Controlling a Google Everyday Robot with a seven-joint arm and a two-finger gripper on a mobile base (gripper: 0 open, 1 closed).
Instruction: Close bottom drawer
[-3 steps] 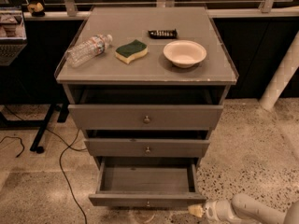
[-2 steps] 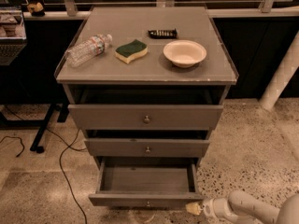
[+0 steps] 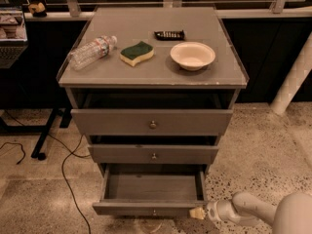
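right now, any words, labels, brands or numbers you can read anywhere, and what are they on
No text here is readable.
On the bottle: a coloured label band, print too blurred to read.
On the remote: button markings too small to read.
On the sponge and bowl: no writing visible.
On the gripper, at the right end of the open bottom drawer front: no markings visible.

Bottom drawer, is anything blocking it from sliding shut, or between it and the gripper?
Nothing visible. The bottom drawer is open, its inside looks bare, and the gripper sits right at the front panel's right end.
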